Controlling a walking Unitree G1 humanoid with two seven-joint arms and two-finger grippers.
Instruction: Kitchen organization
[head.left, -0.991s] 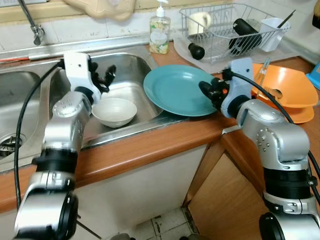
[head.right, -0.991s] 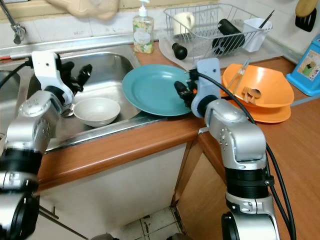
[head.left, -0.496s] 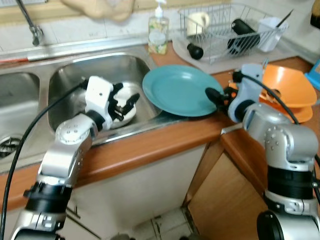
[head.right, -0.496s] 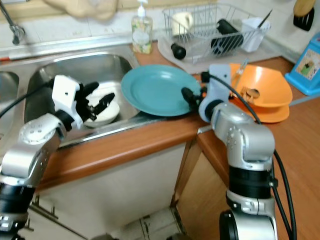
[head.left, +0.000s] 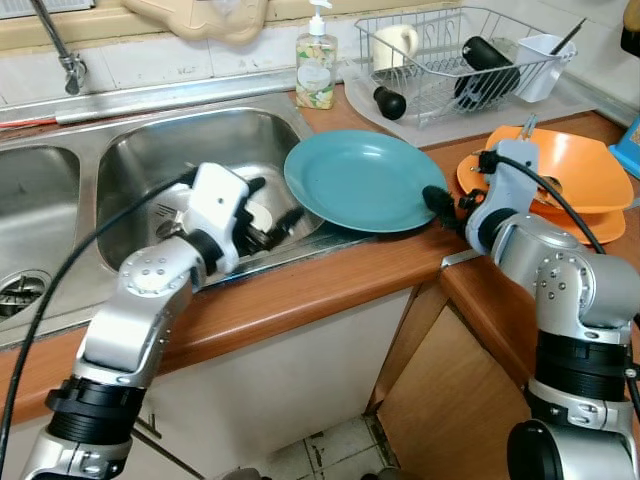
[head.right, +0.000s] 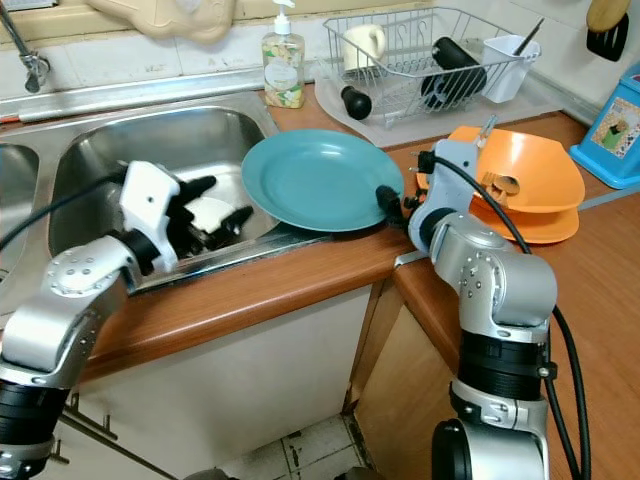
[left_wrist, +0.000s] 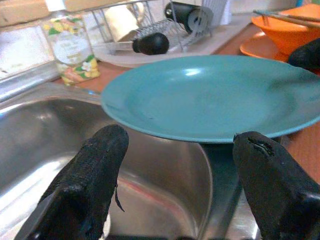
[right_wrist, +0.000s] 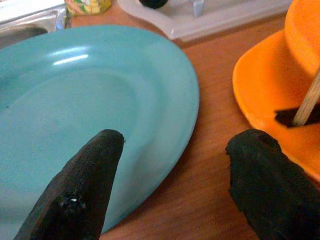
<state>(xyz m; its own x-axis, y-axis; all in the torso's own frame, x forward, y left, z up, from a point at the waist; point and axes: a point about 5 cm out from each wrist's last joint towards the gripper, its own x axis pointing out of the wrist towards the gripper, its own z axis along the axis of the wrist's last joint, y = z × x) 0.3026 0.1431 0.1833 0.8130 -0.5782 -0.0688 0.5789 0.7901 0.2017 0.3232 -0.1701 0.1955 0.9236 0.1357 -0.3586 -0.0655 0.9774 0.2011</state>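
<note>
- The left gripper (head.left: 268, 212) is held above the stainless steel sink basin (head.left: 150, 150), fingers spread apart and gripping nothing.
- The small white ceramic bowl (head.right: 208, 214) lies just beneath and behind this gripper, largely hidden by it; contact cannot be determined.
- The round teal plate (head.left: 358, 180) lies directly ahead of the left gripper's fingertips, tilted, with one edge overhanging the basin and the far edge on the wooden countertop (head.left: 330, 275).
- The right gripper (right_wrist: 165, 185) hangs at the plate's opposite rim, fingers parted and empty; one finger (right_wrist: 80, 187) is over the rim, the other over the counter.
- The stacked orange bowls (head.left: 575, 170) sit just beside the right gripper, holding utensils.
- The wire dish rack (head.left: 455, 55) stands beyond the plate.
</note>
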